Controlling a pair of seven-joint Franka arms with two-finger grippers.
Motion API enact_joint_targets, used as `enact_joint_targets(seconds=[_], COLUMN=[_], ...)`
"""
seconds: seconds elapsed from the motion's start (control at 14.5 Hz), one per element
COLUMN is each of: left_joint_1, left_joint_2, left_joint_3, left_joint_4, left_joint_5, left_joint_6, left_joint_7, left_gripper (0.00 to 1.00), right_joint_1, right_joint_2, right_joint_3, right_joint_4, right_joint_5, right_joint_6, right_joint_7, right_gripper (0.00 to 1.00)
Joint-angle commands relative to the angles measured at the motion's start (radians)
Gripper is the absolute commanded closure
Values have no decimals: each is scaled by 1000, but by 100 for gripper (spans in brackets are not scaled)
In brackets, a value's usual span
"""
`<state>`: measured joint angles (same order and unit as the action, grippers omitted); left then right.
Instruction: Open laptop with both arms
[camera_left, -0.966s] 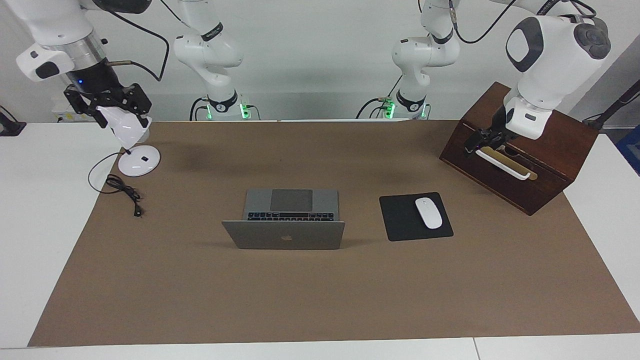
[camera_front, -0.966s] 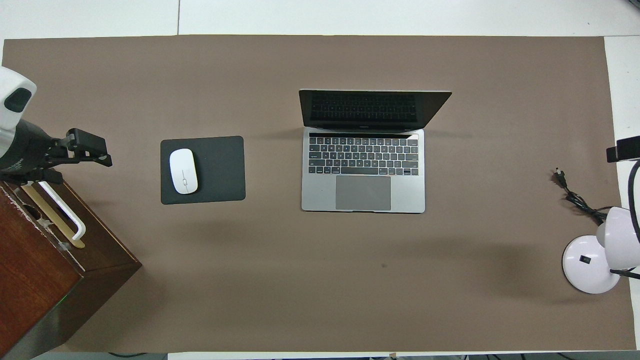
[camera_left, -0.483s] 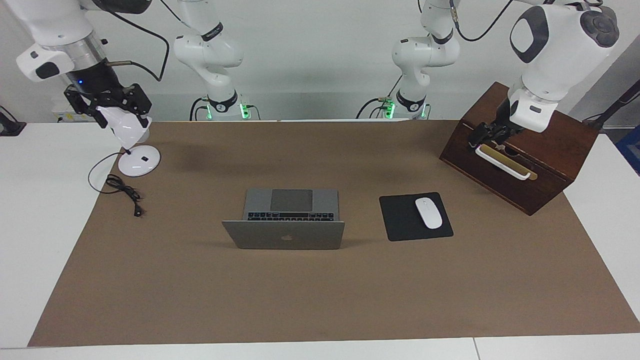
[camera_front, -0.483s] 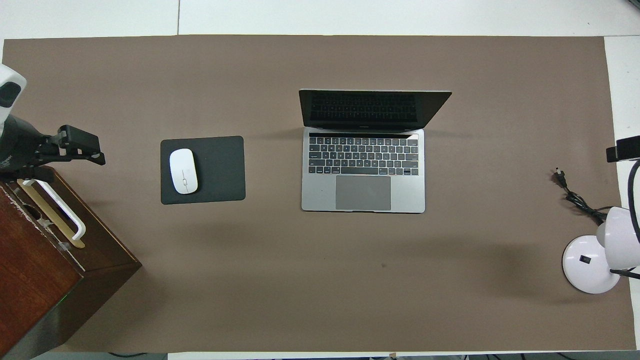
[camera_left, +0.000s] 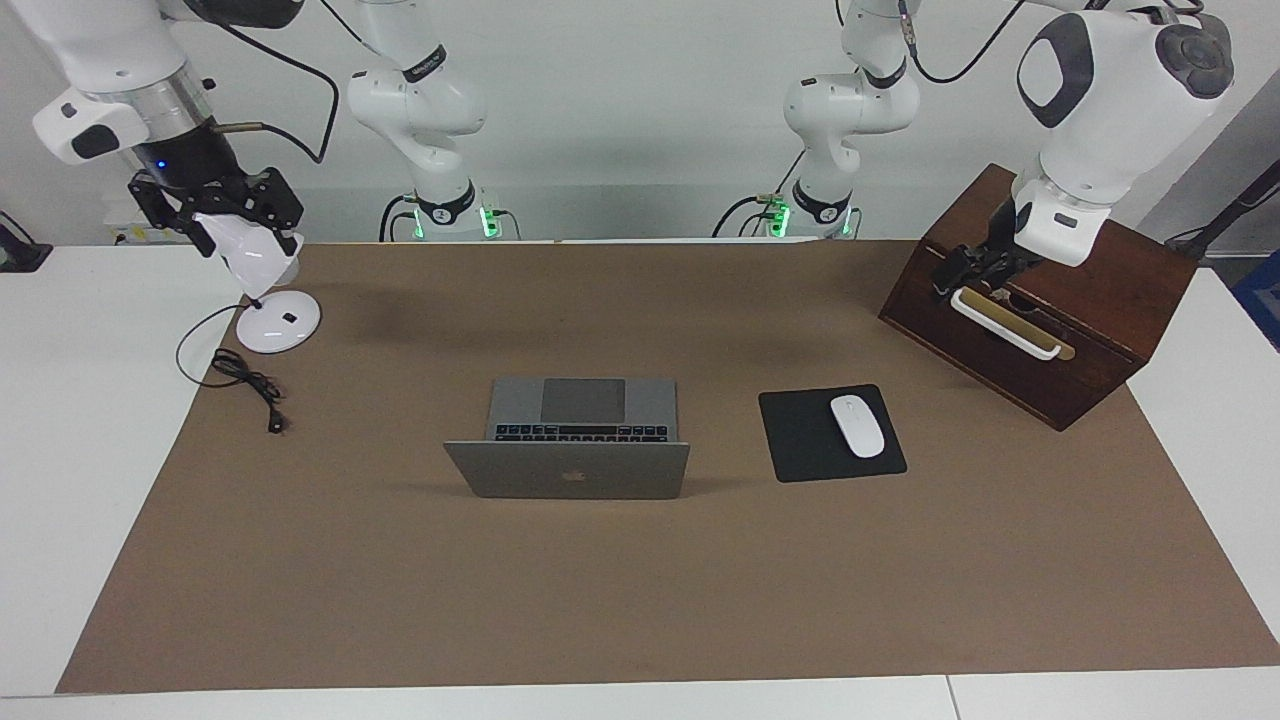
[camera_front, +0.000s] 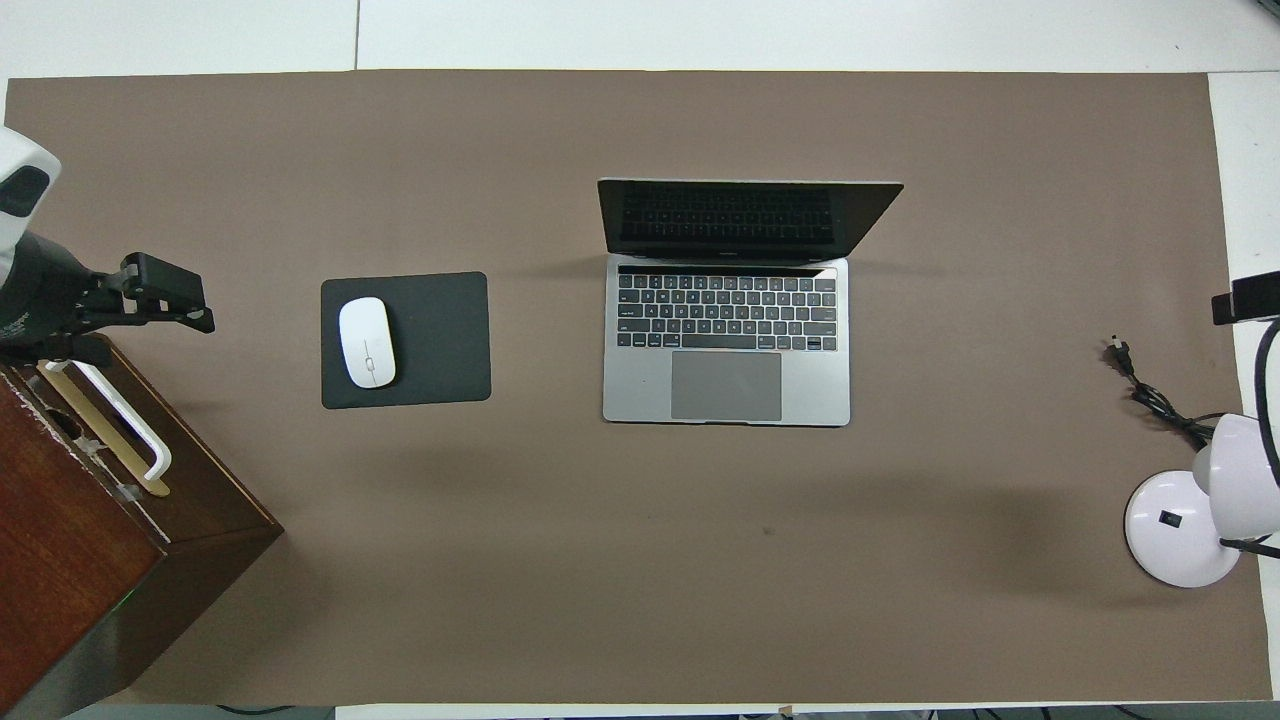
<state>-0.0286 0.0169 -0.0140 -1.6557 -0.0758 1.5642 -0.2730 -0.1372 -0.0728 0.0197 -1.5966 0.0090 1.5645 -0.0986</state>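
Observation:
The silver-grey laptop (camera_left: 570, 470) stands open in the middle of the brown mat. Its lid is raised with the apple logo facing away from the robots. The overhead view shows its black keyboard, grey trackpad and dark screen (camera_front: 725, 340). My left gripper (camera_left: 962, 272) hangs over the end of the white handle on the wooden box, well away from the laptop; it also shows in the overhead view (camera_front: 160, 298). My right gripper (camera_left: 215, 205) hangs over the white lamp's head at the right arm's end of the table, with only its edge in the overhead view (camera_front: 1245, 297).
A black mouse pad (camera_left: 800, 440) with a white mouse (camera_left: 857, 425) lies beside the laptop toward the left arm's end. A dark wooden box (camera_left: 1090, 370) with a white handle (camera_left: 1005, 328) stands there too. A white desk lamp (camera_left: 278, 322) and its black cable (camera_left: 250, 385) are at the right arm's end.
My left gripper has risen slightly over the wooden box's handle end. The laptop and my right gripper have not moved.

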Motion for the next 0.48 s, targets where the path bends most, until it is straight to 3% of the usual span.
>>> enact_joint_targets(seconds=[0.0, 0.41], left_joint_1=[7, 7], left_joint_2=[17, 18], left_joint_3=[-9, -4], left_joint_4=[33, 34], left_joint_5=[24, 27], left_joint_6=[-10, 0], left_joint_7=[11, 69], left_gripper=[0, 0], right_joint_1=[-13, -13], right_joint_2=[2, 2], right_joint_3=[11, 13], right_joint_4=[3, 3], right_joint_5=[-7, -6], right_joint_6=[-8, -9], right_joint_7=[-7, -9], right_gripper=[0, 0])
